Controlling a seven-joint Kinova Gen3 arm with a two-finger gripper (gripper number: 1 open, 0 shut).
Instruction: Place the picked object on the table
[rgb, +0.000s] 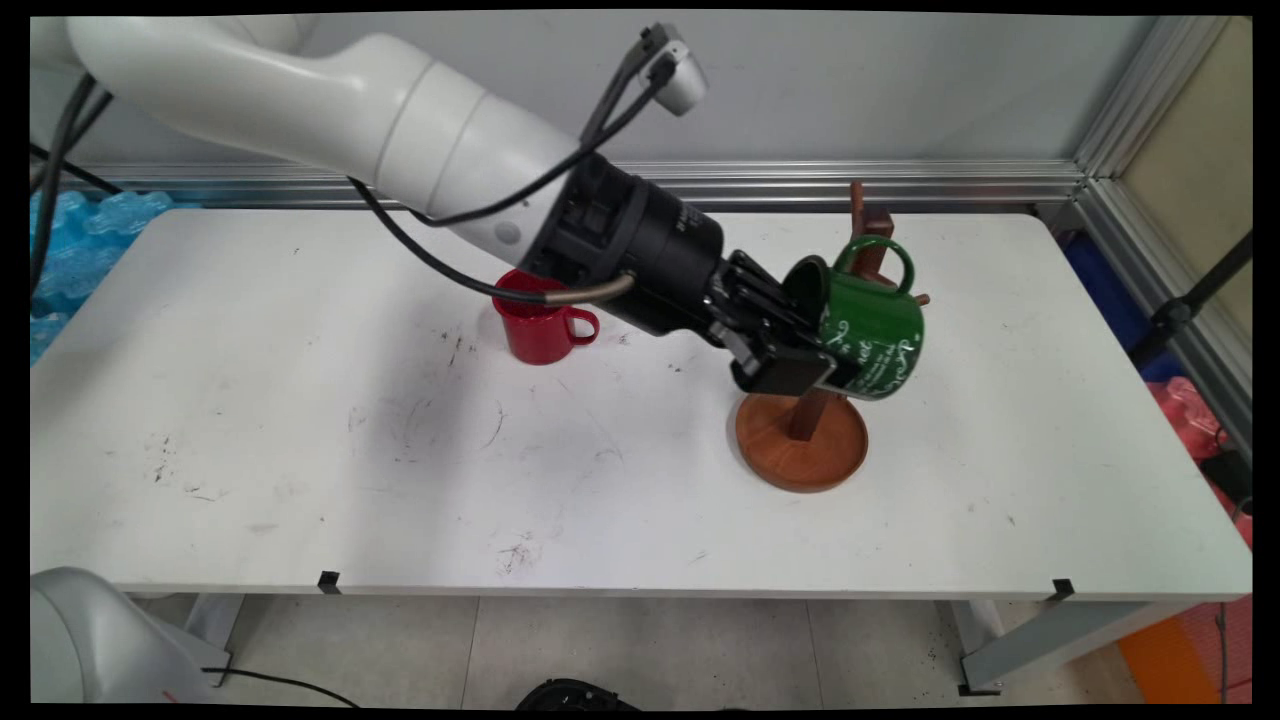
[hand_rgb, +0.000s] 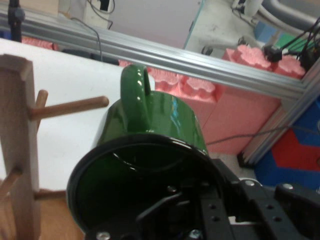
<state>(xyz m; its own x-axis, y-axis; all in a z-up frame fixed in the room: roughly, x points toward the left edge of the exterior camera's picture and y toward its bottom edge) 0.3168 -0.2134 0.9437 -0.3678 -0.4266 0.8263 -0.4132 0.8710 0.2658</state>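
My gripper (rgb: 808, 352) is shut on the rim of a green mug (rgb: 878, 342) with white lettering, one finger inside and one outside. The mug is tipped on its side above the table, its handle (rgb: 882, 262) uppermost. It hangs right beside a wooden mug tree (rgb: 800, 442) with a round base and an upright post. In the hand view the green mug (hand_rgb: 155, 120) fills the centre above my gripper (hand_rgb: 207, 202). Its handle (hand_rgb: 135, 92) stands just right of a peg's tip (hand_rgb: 102, 102), a small gap between them. The post (hand_rgb: 17, 150) is at the left.
A red mug (rgb: 537, 322) stands upright on the white table (rgb: 300, 450) behind my arm, handle to the right. Blue foam (rgb: 80, 225) lies off the table's far left; pink foam blocks (hand_rgb: 240, 115) and a dark stand (rgb: 1190, 300) are off its right end.
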